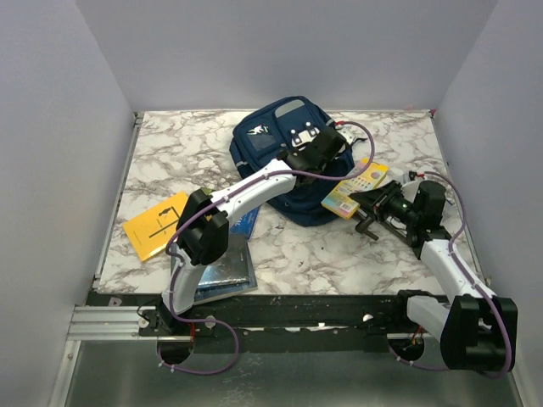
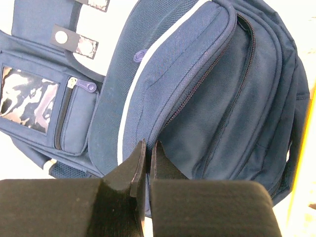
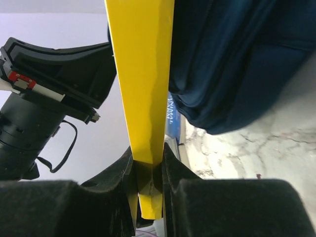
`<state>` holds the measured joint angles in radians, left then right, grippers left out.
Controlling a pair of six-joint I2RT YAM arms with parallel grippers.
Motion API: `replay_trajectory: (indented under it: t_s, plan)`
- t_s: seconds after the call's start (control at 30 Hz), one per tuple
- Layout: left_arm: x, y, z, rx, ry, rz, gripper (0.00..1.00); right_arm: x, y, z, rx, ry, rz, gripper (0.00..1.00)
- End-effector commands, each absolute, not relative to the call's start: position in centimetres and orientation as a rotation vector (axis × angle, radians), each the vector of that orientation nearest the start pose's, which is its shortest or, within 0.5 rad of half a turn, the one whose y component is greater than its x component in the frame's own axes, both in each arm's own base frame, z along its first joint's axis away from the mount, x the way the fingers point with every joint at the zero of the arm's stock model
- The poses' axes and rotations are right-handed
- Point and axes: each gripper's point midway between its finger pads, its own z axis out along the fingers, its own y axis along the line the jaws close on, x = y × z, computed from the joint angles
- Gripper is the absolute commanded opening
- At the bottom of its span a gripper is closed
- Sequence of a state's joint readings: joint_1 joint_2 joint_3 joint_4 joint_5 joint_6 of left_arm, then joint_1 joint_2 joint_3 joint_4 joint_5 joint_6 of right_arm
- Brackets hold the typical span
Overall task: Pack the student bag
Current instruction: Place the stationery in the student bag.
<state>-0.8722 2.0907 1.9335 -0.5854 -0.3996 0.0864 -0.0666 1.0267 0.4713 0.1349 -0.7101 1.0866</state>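
The student bag (image 1: 276, 136), navy with a white stripe, lies at the back middle of the marble table (image 1: 170, 153). My left gripper (image 1: 319, 158) reaches over its right side. In the left wrist view the bag (image 2: 222, 98) fills the frame and the left gripper (image 2: 146, 148) is shut, its tips pinching the fabric lip beside a zip. My right gripper (image 1: 366, 206) is shut on a thin yellow box (image 1: 355, 188), held just right of the bag. In the right wrist view the yellow box (image 3: 143, 74) stands edge-on between the right gripper's (image 3: 148, 158) fingers, with the bag (image 3: 237, 64) beside it.
A yellow notebook (image 1: 155, 225) lies at the left of the table. A blue book (image 1: 244, 223) and a dark shiny-covered book (image 1: 222, 273) lie under the left arm near the front edge. The left arm's black wrist (image 3: 44, 98) is close to the left of the held box.
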Motion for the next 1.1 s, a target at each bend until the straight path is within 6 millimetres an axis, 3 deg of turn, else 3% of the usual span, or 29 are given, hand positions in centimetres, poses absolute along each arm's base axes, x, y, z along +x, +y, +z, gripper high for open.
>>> replay_trajectory:
  t_s: [0.0,0.43,0.7,0.8,1.07]
  plan:
    - [39.4,-38.8,24.0,0.804,2.005,-0.136,0.0,29.3,13.9,19.2,0.596,1.937,1.514,0.2]
    - [38.5,-39.8,24.4,0.815,2.023,-0.244,0.0,29.4,17.1,17.9,0.631,1.93,1.71,0.21]
    - [38.2,-40.0,24.3,0.826,2.032,-0.262,0.0,30.5,17.2,16.7,0.723,1.934,1.732,0.21]
    - [38.3,-39.7,24.3,0.825,2.032,-0.246,0.0,30.1,17.6,17.1,0.726,1.906,1.79,0.2]
    - [39.0,-39.3,24.2,0.811,2.036,-0.227,0.0,28.9,17.5,16.3,0.729,1.96,1.744,0.2]
